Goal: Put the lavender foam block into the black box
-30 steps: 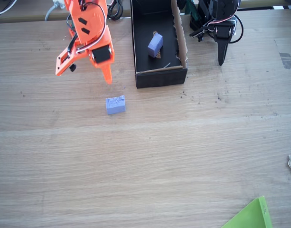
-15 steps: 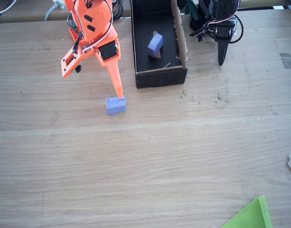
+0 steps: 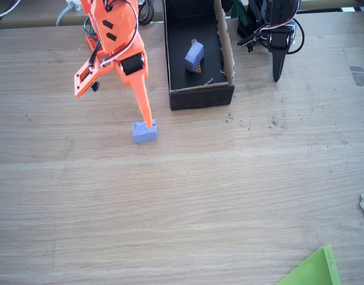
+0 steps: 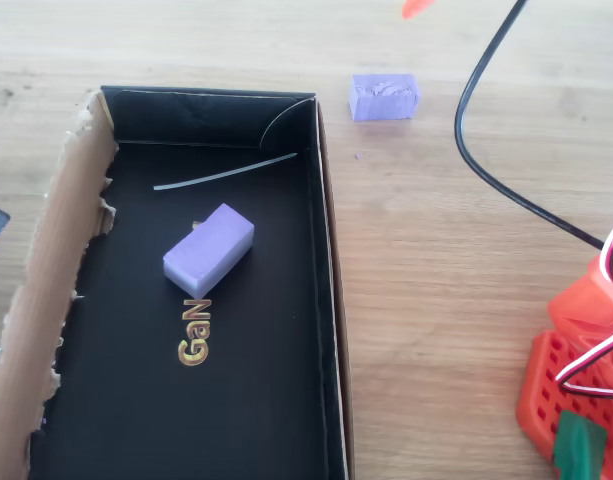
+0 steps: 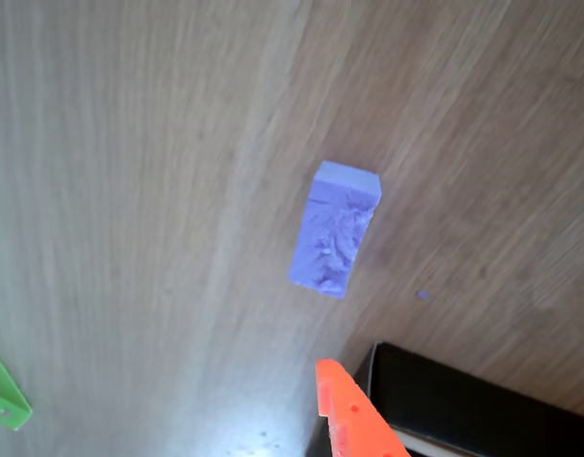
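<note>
**Fingers spread above the block on the counter**

The wooden counter (image 3: 229, 196) carries everything. The black box (image 3: 197, 98) lies at its far edge in the fixed view, open-topped, one long wall torn and showing raw tan cardboard in the overhead view (image 4: 56, 300). Inside it rests a smooth lavender brick (image 4: 208, 250), lying aslant on the black floor beside gold lettering.

The orange arm (image 3: 110, 29) reaches down left of the box in the fixed view. Its gripper (image 3: 113, 107) has its fingers well apart: the long pointed one (image 3: 143, 101) slants down with its tip over the top of the block, the short one sticks out to the left. Whether the tip actually touches the foam is hard to tell from this angle.

The block (image 3: 144, 132) sits on the bare counter, outside the box and near its front left corner. In the wrist view its rough, crumbly top (image 5: 333, 243) faces the camera, with an orange fingertip (image 5: 344, 409) just below it.
</note>
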Robot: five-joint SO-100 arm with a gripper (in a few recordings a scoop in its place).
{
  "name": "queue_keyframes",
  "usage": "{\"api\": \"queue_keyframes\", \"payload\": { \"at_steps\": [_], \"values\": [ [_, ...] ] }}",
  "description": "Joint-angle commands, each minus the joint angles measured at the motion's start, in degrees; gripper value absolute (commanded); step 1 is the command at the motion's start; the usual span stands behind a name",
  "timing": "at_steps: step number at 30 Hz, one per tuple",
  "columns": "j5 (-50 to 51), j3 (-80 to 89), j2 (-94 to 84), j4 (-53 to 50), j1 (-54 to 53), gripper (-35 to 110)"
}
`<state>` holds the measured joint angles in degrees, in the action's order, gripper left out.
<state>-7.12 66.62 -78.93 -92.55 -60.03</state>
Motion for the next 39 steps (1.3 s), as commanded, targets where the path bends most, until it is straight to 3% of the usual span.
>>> {"api": "queue_keyframes", "payload": {
  "at_steps": [1,14,39],
  "values": [
    [0.4,1.3,-0.5,-0.2,-1.2,54],
    [9.6,1.0,4.7,-0.1,-1.1,53],
    [13.2,1.1,6.0,-7.2,1.8,52]
  ]
}}
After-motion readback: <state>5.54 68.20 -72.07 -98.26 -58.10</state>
